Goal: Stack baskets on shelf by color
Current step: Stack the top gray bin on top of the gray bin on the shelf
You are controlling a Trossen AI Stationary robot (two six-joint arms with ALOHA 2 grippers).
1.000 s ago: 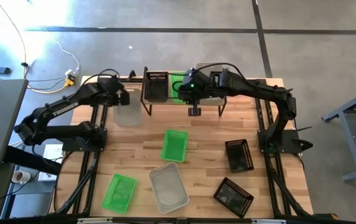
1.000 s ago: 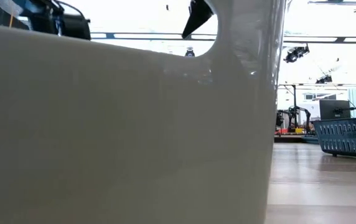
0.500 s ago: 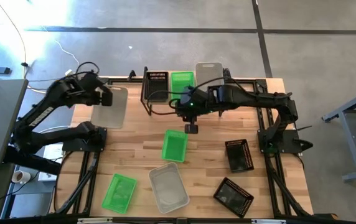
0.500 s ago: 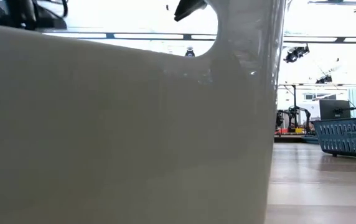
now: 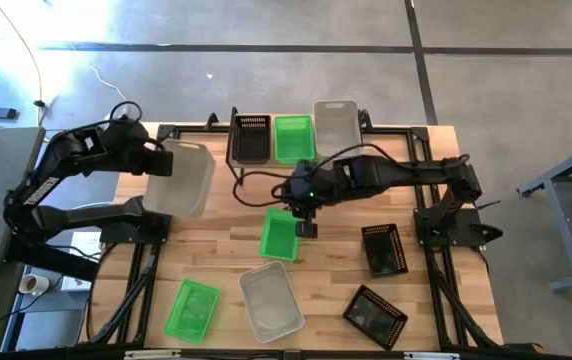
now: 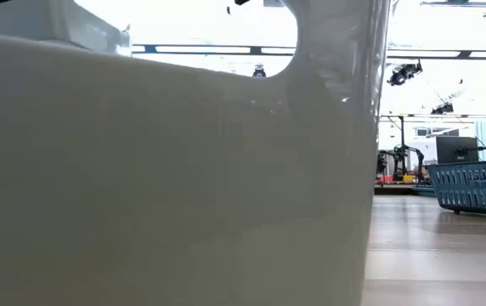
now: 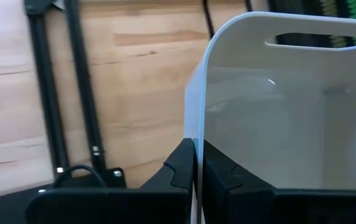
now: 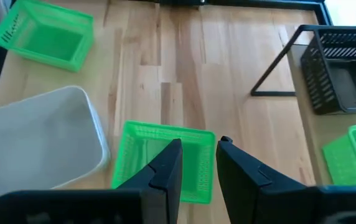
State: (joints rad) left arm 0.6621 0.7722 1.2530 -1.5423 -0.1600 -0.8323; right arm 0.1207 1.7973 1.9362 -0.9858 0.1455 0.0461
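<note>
**Left gripper lifting a clear basket; right gripper hanging over a green one**

The left gripper (image 7: pixel 198 180) is pinching the rim of a whitish-clear basket (image 5: pixel 179 177) between pressed-together fingers, holding it tilted above the table's left side, close to the shelf (image 5: pixel 296 160). The right gripper (image 8: pixel 198 163) is hovering with fingers slightly spread, nothing between them, high above a green basket (image 8: pixel 165 163) lying on the wooden table (image 5: pixel 336 280). On the shelf, a black basket (image 5: pixel 250 138), a green basket (image 5: pixel 292 138) and a clear basket (image 5: pixel 336 125) are sitting side by side. More baskets are lying around the table's near half.
</note>
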